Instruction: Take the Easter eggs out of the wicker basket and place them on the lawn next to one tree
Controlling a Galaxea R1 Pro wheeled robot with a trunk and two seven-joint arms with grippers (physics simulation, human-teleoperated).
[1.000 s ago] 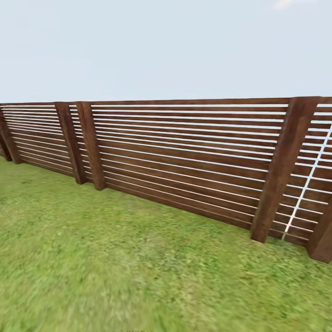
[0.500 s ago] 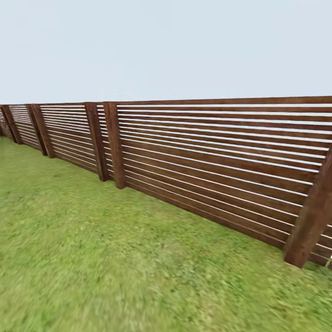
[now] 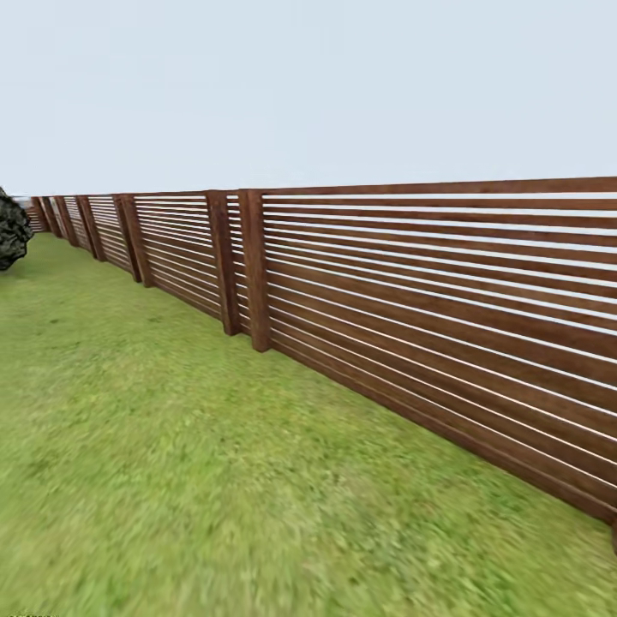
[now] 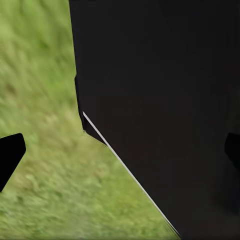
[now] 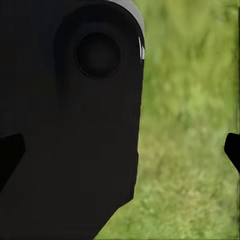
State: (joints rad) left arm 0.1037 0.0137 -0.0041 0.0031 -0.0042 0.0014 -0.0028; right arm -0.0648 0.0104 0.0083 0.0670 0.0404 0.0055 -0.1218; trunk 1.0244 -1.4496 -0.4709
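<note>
The lawn (image 3: 171, 446) of mottled green grass spreads across the head view, in the garden ringed by a dark brown slatted fence (image 3: 411, 300). The Easter eggs, the wicker basket and any tree are out of view. In the left wrist view my left gripper (image 4: 120, 152) is open, its dark fingertips (image 4: 10, 155) far apart with nothing held, above grass and a black part of the robot. My right gripper (image 5: 120, 150) is likewise open and empty, with one fingertip (image 5: 233, 150) at the picture's edge.
The fence runs from the far left back to the near right, with thick posts (image 3: 254, 270). A dark leafy clump (image 3: 10, 227) sits at the far left edge by the fence; whether it is a bush or a tree I cannot tell.
The camera has turned left: the whole fence has slid to the right in the head view, and the dark leafy clump has come into view at the left edge.
</note>
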